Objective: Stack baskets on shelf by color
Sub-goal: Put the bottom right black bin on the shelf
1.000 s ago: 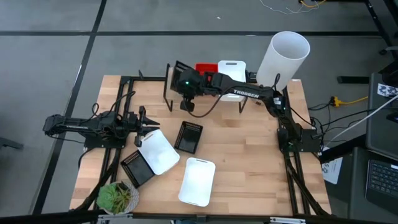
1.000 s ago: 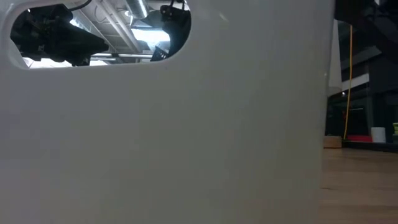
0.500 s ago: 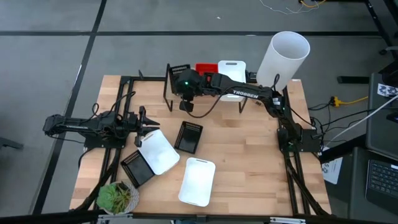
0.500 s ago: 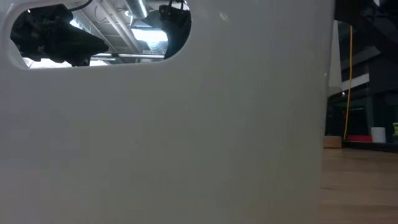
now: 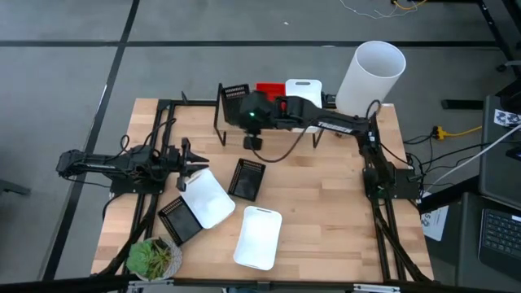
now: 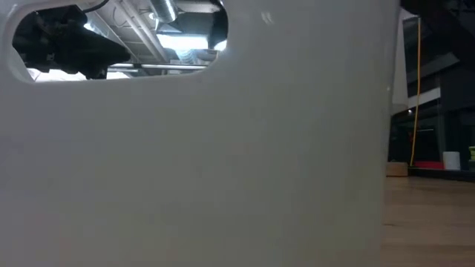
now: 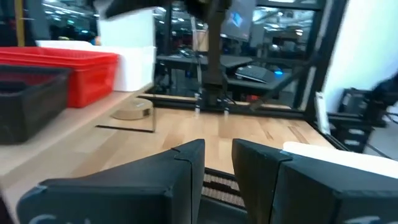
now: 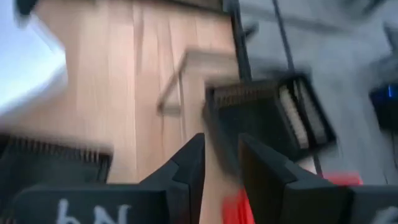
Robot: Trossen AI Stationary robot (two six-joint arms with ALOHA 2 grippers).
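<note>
The shelf (image 5: 273,104) stands at the table's far edge and carries a black basket (image 5: 235,91) on its left end, a red basket (image 5: 268,88) and a white basket (image 5: 304,88). Two white baskets (image 5: 207,198) (image 5: 259,236) and two black baskets (image 5: 247,178) (image 5: 179,218) lie flat on the table. My right gripper (image 5: 253,138) (image 8: 222,155) hangs over the front edge of the shelf, fingers a narrow gap apart, holding nothing. My left gripper (image 5: 195,163) (image 7: 219,155) waits at about shelf height at the table's left, beside a white basket, also narrowly open and empty.
A tall white cylinder (image 5: 370,75) stands at the far right corner, and a potted plant (image 5: 155,258) at the near left corner. The wall of a white basket (image 6: 223,163) fills almost the whole low view. Bare wood (image 5: 334,203) lies toward the table's right.
My right gripper has moved a little toward the table's right along the shelf front, uncovering the black basket on the shelf's left end. In the low view it has slid out of the basket's handle cutout. The left arm has kept still.
</note>
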